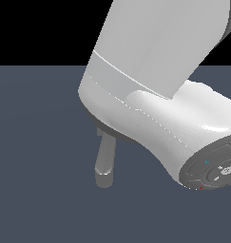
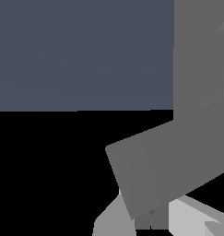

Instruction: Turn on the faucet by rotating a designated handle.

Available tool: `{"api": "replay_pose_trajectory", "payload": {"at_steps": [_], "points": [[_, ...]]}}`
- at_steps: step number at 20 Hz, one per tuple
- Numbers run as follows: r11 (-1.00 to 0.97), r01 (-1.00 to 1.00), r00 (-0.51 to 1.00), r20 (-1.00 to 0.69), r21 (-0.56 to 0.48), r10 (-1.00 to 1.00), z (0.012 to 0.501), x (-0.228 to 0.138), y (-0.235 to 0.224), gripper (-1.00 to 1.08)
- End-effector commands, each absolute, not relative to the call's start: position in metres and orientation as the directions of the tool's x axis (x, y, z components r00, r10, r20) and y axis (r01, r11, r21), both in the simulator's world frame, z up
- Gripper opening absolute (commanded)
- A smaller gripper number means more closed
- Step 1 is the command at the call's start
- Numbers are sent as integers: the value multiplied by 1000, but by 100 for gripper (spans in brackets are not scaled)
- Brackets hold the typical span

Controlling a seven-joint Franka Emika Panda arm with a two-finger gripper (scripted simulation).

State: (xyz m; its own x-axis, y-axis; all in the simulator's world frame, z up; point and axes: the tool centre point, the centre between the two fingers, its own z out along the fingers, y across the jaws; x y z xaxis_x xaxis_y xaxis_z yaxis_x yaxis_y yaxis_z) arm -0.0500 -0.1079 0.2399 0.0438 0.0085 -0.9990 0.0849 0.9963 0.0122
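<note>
In the exterior view my white arm fills the upper right and hides my gripper and most of the faucet. Only a rounded grey tube, which looks like the spout, sticks out below the arm over the floor. In the wrist view the faucet is very close: an upright grey block and a tilted grey bar, which may be the handle. My gripper sits right at the bar's lower corner. Its two dark pads stand side by side with almost no gap and nothing between them.
A flat dark blue-grey floor lies all around the faucet, with black background beyond it. No other objects show in either view.
</note>
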Motion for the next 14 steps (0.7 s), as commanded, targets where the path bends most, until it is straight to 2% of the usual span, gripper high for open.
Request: {"api": "replay_pose_trajectory", "payload": {"at_steps": [1, 14], "points": [[998, 60, -1, -1000, -5, -5, 225, -49, -105, -100], [998, 60, -1, -1000, -7, -7, 185, -49, -117, -100]]}}
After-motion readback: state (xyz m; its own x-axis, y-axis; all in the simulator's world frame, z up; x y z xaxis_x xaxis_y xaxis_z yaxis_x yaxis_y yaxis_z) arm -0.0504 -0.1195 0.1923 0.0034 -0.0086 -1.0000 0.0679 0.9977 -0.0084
